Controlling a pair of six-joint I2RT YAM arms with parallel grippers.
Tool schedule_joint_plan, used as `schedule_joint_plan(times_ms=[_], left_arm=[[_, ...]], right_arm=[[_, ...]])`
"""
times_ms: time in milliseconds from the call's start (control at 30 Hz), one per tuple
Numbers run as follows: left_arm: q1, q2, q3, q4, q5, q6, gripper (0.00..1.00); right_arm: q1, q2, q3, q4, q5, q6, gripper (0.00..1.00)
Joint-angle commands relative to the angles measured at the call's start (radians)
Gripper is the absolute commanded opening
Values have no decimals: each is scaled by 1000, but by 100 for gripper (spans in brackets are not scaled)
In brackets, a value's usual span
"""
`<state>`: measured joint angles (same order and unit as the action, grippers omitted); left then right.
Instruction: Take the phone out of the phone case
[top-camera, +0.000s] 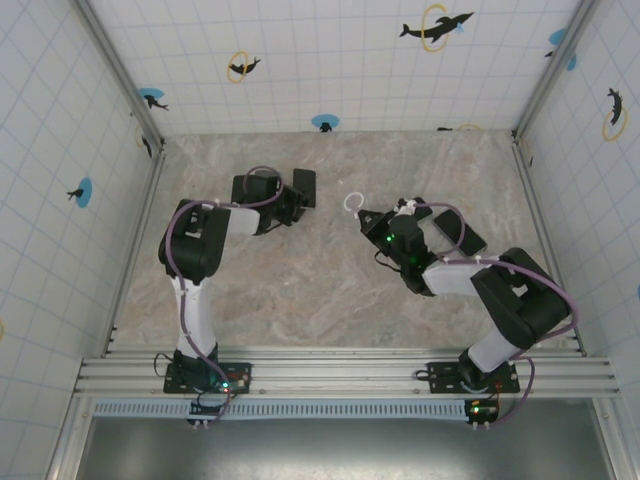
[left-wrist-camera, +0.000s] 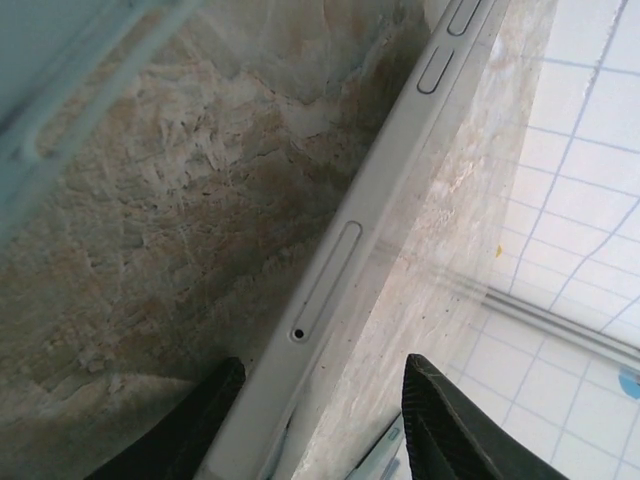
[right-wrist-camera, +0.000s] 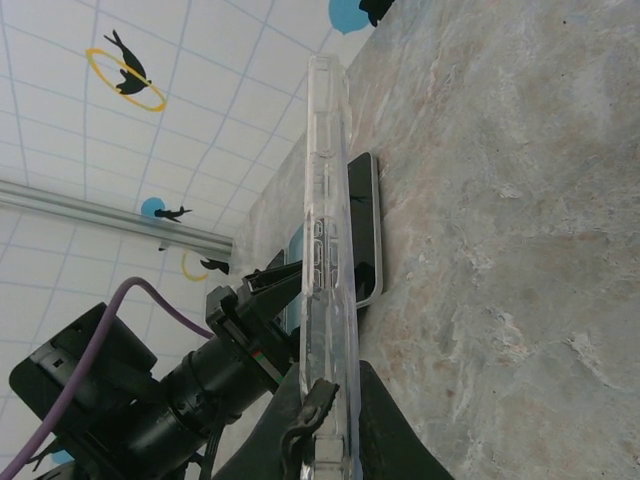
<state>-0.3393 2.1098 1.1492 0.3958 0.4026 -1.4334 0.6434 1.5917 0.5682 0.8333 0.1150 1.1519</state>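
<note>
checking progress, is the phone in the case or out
Out: the clear case is empty in the right gripper; the phone is apart in the left gripper.

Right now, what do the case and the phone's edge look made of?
The case: probably clear plastic, being see-through, glossy, with moulded ribs. The phone edge: likely satin metal, pale and smooth with a dull sheen, though it could be painted plastic.

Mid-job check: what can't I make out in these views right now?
Left wrist: phone runs past top and bottom edges, so its ends are cut off.
Right wrist: clear case, clamped in right gripper, screens part of the phone.
Top external: clear case too transparent and small to trace.
</note>
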Motion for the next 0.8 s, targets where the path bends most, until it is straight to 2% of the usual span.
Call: schedule_joint_plan(times_ms=[0, 467, 767], left_arm=[[7, -57, 14, -98, -26, 62, 48], [21, -120, -104, -103, -24, 78, 51], [28, -148, -69, -107, -3, 96, 52]], right_arm=[[10, 17, 53, 20, 0, -9, 0], [8, 60, 100, -4, -8, -39, 0], [4, 146, 138, 8, 16, -86, 0]])
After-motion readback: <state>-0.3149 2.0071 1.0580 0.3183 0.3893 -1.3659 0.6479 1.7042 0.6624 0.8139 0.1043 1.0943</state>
